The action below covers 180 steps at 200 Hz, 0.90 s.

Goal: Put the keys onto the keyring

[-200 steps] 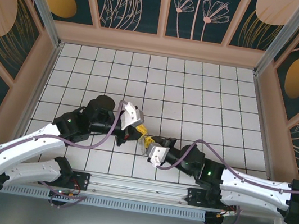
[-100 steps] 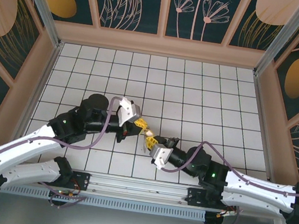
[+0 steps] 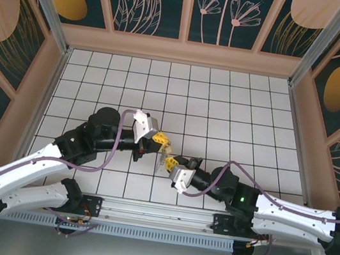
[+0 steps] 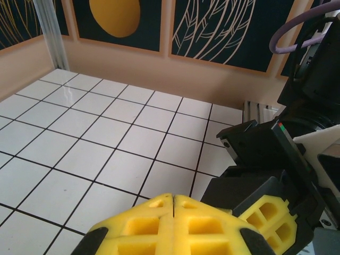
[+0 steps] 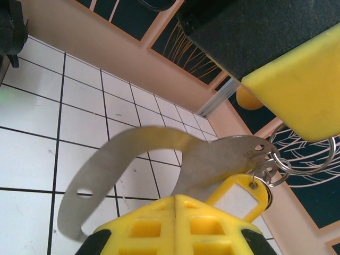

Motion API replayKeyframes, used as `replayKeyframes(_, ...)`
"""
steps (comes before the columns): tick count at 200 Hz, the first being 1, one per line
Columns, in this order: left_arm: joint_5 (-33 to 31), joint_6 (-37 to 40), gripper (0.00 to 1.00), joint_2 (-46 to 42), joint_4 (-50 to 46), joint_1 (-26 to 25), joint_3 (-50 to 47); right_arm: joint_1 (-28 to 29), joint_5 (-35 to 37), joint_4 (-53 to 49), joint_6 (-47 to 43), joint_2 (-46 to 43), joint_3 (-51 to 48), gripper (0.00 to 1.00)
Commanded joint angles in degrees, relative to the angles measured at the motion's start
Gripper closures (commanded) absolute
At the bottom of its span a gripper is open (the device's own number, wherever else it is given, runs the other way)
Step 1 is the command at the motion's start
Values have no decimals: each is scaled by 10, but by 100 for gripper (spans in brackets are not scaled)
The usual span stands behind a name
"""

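Observation:
In the right wrist view my right gripper [image 5: 175, 197] is shut on nothing, with a flat, curved silvery metal piece [image 5: 133, 159] hanging beyond its yellow fingertips. A yellow key tag [image 5: 239, 199] hangs with it on small split rings [image 5: 265, 171]. A larger keyring [image 5: 325, 162] loops off these and runs up behind the yellow pad [image 5: 297, 74] of my left gripper, which grips it. From above, the left gripper [image 3: 163, 140] and right gripper [image 3: 170, 164] nearly meet over the tiles. The left gripper [image 4: 173, 196] is shut. The keys are out of view.
White tiled floor [image 3: 224, 110] with dark green, pink-framed patterned walls [image 3: 182, 50] on three sides. The right arm's black wrist [image 4: 260, 154] sits close by the left fingers. Open floor lies behind and to both sides of the grippers.
The left gripper has lifted slightly up and back from the right one, and its wrist has swung left. The right gripper has barely shifted. Both stay shut.

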Motion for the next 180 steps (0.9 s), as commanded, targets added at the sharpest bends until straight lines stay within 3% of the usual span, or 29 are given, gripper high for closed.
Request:
replayKeyframes(1,15,-2,100,-12,41,2,-13,6,-9,24,19,-29,-6,92)
replayKeyframes(18,20,2,100,-21,57,2,-27,2,-22,25,47,-58,-9,78)
replayKeyframes(42,32,11,100,-35,93,1,-59,-19,-64,17,107,-98,-3,68)
replayKeyframes(75,62,16,100,-62,160,2,-110,-134,-222,-29,224,-108,30,75)
replayKeyframes(99,82,21,100,-70,178,1,-125,-200,-331,-37,276,-85,46,73)
replayKeyframes(138,82,25,100,-73,186,1,-134,-210,-421,-47,283,-29,67,73)
replayKeyframes(180,83,26,100,-71,188,1,-136,-211,-458,-49,278,-15,66,71)
